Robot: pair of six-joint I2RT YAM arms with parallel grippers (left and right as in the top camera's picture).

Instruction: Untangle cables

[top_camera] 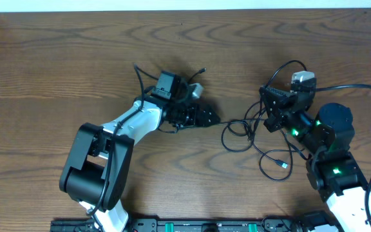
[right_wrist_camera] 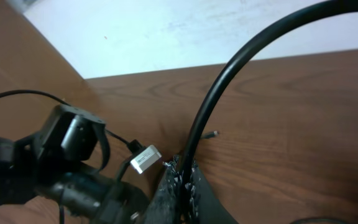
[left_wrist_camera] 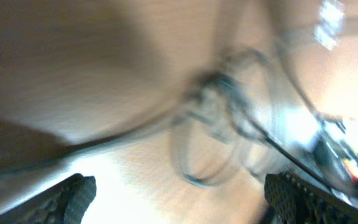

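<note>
Black cables (top_camera: pixel 248 127), thin, loosely looped

Overhead looks straight down; close wrist views share the cables (top_camera: pixel 282 165).

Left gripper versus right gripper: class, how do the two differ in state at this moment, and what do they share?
The left gripper has its fingers spread wide; the right gripper is shut. The left gripper holds nothing, blurred cable loops lying ahead of it; the right gripper pinches a black cable arcing up from its fingers. Both are black, two-fingered and over the wooden table.
</note>
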